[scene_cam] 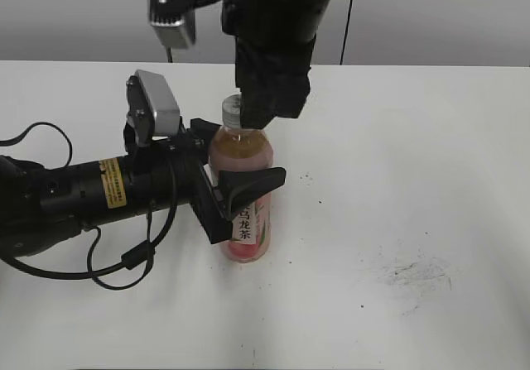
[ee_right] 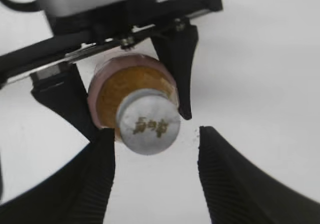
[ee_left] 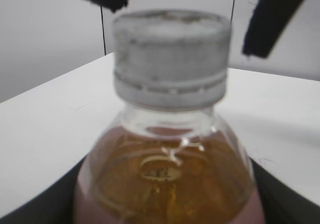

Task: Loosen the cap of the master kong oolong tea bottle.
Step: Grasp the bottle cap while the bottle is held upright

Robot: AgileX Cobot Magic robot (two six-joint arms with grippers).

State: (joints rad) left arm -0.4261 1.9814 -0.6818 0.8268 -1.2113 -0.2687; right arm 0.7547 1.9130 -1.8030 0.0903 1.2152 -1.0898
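While the left claw (scene_cam: 240, 189) clamps the capped master kong oolong tea bottle (scene_cam: 244, 192) of amber tea, right claw (ee_right: 156, 156) gapes around the cap (ee_right: 148, 124)

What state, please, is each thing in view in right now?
master kong oolong tea bottle: upright on the table, nearly full, clamped around its body.
cap: on the neck; whether loosened cannot be told.
left gripper: shut on the bottle.
right gripper: above the cap, jaws open, not gripping it.
table: white, scuffed.
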